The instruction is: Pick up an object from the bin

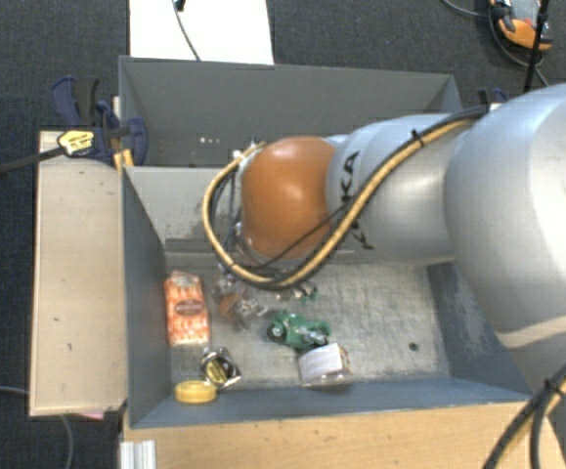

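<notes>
Light even, from above, moderately bright. Broad soft highlights on arm [517, 203] shell and orange cover [283, 198]. Arm's shadow darkens bin [146, 301] floor under wrist; left wall dim.

Orange patterned packet [187, 309] lies flat, lengthwise, lower left of frame. Dark green toy [299, 331] sits lower centre, with a white roll [322, 362] just below it. Yellow disc [195, 391] is bottom left.
</notes>
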Motion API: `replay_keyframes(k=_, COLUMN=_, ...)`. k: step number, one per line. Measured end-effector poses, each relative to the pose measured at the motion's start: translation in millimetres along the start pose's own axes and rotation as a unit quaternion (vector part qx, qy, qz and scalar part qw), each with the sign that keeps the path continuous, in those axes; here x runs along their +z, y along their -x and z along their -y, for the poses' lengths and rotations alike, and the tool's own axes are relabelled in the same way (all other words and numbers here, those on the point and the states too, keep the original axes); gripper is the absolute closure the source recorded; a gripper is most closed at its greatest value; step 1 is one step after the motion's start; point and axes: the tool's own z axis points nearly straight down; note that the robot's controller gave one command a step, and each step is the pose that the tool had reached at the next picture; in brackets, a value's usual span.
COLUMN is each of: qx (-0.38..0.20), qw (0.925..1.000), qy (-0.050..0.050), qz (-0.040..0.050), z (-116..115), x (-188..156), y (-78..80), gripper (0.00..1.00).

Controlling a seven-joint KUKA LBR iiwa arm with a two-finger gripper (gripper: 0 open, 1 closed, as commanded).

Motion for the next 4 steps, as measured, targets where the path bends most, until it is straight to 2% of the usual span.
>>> replay_keyframes(k=1, qx=0.0, qw=1.0, qy=0.0, qz=0.0, z=0, x=0, y=0.1, gripper=1.0)
replay_keyframes(k=2, qx=0.0, qw=1.0, qy=0.001, qz=-0.0037, z=-1, x=-5, y=-2.0, gripper=1.0)
replay_keyframes(k=3, qx=0.001, qw=1.0, qy=0.002, qz=-0.0071, z=-1, x=-28, y=-3.3, gripper=1.0)
replay_keyframes(k=4, qx=0.001, qw=1.0, qy=0.001, qz=-0.0044, z=-1, x=-52, y=-1.4, gripper=1.0)
